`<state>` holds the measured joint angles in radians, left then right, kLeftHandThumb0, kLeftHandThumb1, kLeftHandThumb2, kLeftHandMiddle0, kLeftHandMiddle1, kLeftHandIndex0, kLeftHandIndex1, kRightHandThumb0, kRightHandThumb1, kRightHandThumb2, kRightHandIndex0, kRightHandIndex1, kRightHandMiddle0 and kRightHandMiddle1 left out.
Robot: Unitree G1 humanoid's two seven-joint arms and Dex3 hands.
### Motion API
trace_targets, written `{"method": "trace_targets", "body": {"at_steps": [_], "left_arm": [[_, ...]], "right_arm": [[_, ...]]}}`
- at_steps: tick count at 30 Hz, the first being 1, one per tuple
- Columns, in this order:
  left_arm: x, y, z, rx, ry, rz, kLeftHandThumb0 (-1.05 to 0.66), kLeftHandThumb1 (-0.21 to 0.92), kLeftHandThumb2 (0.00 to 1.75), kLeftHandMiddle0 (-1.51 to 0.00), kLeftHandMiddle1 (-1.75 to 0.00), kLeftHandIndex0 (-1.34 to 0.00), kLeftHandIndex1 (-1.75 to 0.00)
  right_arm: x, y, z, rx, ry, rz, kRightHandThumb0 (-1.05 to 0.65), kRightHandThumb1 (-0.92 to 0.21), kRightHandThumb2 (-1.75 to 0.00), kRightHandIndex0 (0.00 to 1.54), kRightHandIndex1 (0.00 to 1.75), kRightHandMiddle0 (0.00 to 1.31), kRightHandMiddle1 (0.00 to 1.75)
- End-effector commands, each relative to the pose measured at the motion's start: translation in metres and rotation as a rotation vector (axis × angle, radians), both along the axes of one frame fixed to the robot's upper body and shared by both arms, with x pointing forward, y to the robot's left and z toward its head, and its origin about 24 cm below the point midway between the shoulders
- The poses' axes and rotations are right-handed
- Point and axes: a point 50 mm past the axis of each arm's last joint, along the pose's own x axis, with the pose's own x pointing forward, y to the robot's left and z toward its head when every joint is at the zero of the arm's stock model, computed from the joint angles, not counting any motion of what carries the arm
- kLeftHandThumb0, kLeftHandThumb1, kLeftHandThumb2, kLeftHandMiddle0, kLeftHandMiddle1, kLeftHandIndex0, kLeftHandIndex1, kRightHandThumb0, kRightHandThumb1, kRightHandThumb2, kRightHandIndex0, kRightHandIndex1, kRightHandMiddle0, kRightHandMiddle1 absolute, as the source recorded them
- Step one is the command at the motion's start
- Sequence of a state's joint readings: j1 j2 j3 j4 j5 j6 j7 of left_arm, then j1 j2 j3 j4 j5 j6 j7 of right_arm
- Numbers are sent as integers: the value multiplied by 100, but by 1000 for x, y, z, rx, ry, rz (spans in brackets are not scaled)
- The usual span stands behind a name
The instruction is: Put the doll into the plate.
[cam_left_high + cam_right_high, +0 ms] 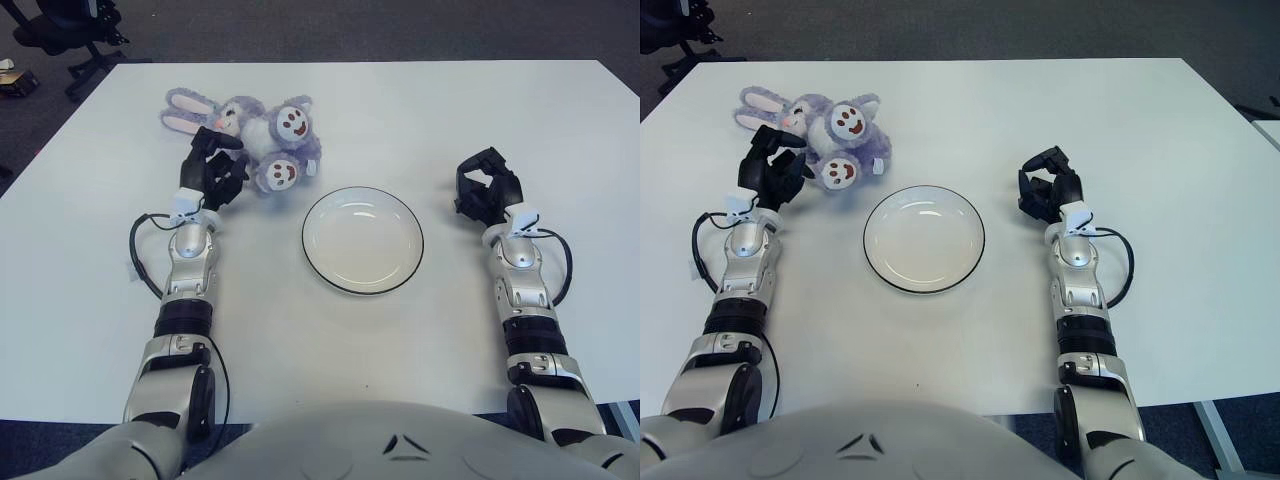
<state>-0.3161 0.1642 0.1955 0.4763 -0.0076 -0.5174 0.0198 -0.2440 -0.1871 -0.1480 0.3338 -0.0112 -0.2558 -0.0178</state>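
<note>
Silver arms, black hands, grey chest

Both forearms are silver-grey metal shells split by black joint bands near the elbows. The left hand [212,170] and right hand [484,190] are black, three-fingered, each with a small white block at the wrist. A thin black cable loops beside each forearm. The near torso is smooth light grey, with a small dark triangular marking.
</note>
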Motion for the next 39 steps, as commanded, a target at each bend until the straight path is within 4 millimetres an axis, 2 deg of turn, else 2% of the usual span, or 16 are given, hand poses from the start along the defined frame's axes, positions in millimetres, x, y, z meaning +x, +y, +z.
{"method": "trace_targets", "body": {"at_steps": [1, 2, 6, 8, 17, 19, 21, 25, 31, 32, 33, 34, 36, 39], "left_arm": [[-9, 2, -22, 4, 73, 17, -35, 92, 35, -73, -168, -38, -156], [-9, 2, -22, 4, 73, 17, -35, 92, 35, -73, -168, -38, -156], [-11, 10, 22, -29, -69, -71, -35, 92, 34, -74, -162, -39, -155], [-13, 12, 37, -8, -112, -104, -35, 92, 33, -75, -156, -40, -155], [-16, 13, 43, -8, -107, -125, -35, 92, 33, -76, -150, -40, -154], [-15, 19, 63, 122, -231, -62, -35, 92, 33, -76, -148, -41, -154], [-16, 20, 75, 219, -316, -25, -35, 92, 31, -77, -142, -42, -152], [-16, 19, 82, 293, -386, -21, -36, 92, 28, -78, -130, -46, -147], [-15, 19, 81, 304, -405, -17, -36, 92, 26, -79, -124, -48, -146], [-17, 19, 85, 348, -436, -19, -36, 92, 26, -79, -124, -48, -146], [-18, 19, 88, 407, -469, -10, -36, 92, 26, -76, -102, -48, -145], [-20, 19, 90, 449, -492, -4, -36, 92, 26, -75, -89, -48, -145], [-20, 18, 92, 502, -516, 14, -35, 92, 27, -78, -52, -46, -146], [-21, 18, 92, 555, -537, 45, -35, 92, 29, -79, -27, -44, -147]], "right_arm": [[-3, 0, -8, 8, 31, -6, -38, -68, -81, 103, 175, 37, 172], [-3, 0, -8, 8, 31, -6, -38, -68, -81, 103, 175, 37, 172], [-3, 0, -9, 10, 31, -8, -38, -68, -81, 103, 175, 37, 172], [-3, 0, -9, 10, 32, -9, -38, -69, -81, 103, 175, 37, 171], [-3, 0, -9, 10, 32, -10, -38, -69, -80, 103, 175, 37, 171], [-4, 0, -10, 8, 31, -10, -38, -69, -79, 103, 175, 37, 171], [-4, 0, -10, 7, 31, -11, -38, -69, -79, 103, 175, 38, 170], [-5, -1, -11, 5, 32, -11, -38, -69, -79, 103, 175, 38, 170], [-5, -1, -11, 5, 32, -11, -38, -70, -78, 104, 175, 38, 170], [-5, -1, -11, 4, 33, -11, -38, -70, -78, 104, 175, 38, 170], [-5, -2, -11, 3, 33, -11, -38, -70, -78, 104, 175, 38, 170], [-6, -2, -12, 2, 34, -12, -38, -70, -78, 104, 175, 38, 170], [-6, -2, -12, 1, 34, -12, -38, -70, -78, 104, 175, 38, 170], [-6, -2, -12, 0, 35, -12, -38, -70, -78, 104, 175, 37, 170]]}}
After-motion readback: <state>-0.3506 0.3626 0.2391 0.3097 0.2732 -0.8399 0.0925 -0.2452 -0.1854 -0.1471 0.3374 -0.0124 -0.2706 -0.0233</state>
